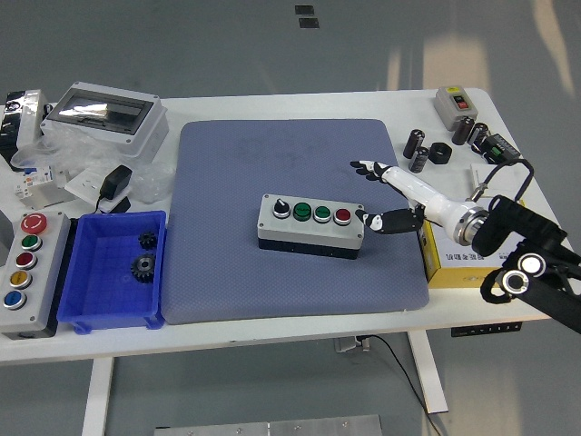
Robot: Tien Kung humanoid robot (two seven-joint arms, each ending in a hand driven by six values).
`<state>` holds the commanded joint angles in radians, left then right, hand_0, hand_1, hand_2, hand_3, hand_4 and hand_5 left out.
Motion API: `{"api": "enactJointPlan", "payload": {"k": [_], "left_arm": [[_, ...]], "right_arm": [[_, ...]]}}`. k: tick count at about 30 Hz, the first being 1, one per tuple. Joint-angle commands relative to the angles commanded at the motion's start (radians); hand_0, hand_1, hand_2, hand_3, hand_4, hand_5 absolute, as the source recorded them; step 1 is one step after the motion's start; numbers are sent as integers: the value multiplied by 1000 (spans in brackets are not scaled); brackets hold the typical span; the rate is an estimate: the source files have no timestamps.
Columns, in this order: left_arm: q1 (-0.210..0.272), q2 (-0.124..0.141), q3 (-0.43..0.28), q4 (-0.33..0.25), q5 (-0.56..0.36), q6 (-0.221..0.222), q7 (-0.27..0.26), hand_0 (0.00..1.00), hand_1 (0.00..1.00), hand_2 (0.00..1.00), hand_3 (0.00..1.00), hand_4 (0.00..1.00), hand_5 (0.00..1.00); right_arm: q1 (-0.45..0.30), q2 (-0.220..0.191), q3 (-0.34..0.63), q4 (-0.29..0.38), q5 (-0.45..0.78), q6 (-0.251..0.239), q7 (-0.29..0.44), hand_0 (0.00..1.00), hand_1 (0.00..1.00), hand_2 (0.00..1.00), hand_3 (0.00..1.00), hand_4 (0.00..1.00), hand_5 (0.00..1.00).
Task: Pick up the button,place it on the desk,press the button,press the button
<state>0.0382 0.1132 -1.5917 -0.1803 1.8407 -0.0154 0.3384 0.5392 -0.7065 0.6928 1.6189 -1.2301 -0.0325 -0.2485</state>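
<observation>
The button box (311,224) is lying flat on the blue-grey mat (290,173) near the middle of the white counter (300,329), a little toward four o'clock of the mat's centre, its long side running nine to three. It is carrying a black selector knob (280,209), two green buttons (311,213) and a red button (342,216) in a row along its grey top, over a dark base. The right hand (386,195) is hovering at the box's three o'clock end with its fingers (361,167) spread and holding nothing; the thumb tip is sitting just beside the box's end face, though whether it is touching cannot be told. The left hand is not showing. The box is looking like a stiff moulded shell, fairly light, not fragile, with smooth sides that could be slipping under a loose pinch; the textured mat is probably giving it some grip against sliding. For lifting, the short end faces or the two long sides are offering the best hold, keeping clear of the caps on top. For pressing, a single fingertip coming straight down on a cap should be enough, since a slanted push might be shoving the light box along the mat.
</observation>
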Motion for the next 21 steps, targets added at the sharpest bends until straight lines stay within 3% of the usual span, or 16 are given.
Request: {"api": "enactJointPlan", "payload": {"k": [5, 9, 10, 15, 16, 21], "left_arm": [[5, 1, 7, -1, -16, -1, 6, 633, 573, 537, 600, 640, 137], [1, 7, 6, -1, -17, -4, 5, 633, 573, 537, 600, 640, 137], [0, 9, 5, -1, -16, -5, 4, 632, 572, 536, 600, 641, 134], [-2, 14, 4, -2, -17, -7, 2, 632, 572, 536, 600, 641, 134], [-2, 14, 4, -2, -18, -7, 3, 632, 571, 536, 598, 638, 133], [3, 14, 2, -4, -19, -7, 9, 632, 571, 536, 598, 638, 133]], "right_arm": [[46, -95, 129, 91, 158, 170, -129, 998, 968, 976, 998, 633, 2], [132, -113, 133, 104, 276, 296, -231, 998, 968, 976, 998, 633, 2], [152, -111, 120, 103, 296, 319, -252, 517, 610, 672, 879, 460, 142], [257, -102, 33, 78, 377, 405, -342, 517, 610, 672, 879, 460, 142], [276, -99, 15, 70, 388, 409, -351, 68, 152, 316, 797, 258, 217], [354, -76, -73, 33, 411, 400, -379, 68, 152, 316, 797, 258, 217]]}}
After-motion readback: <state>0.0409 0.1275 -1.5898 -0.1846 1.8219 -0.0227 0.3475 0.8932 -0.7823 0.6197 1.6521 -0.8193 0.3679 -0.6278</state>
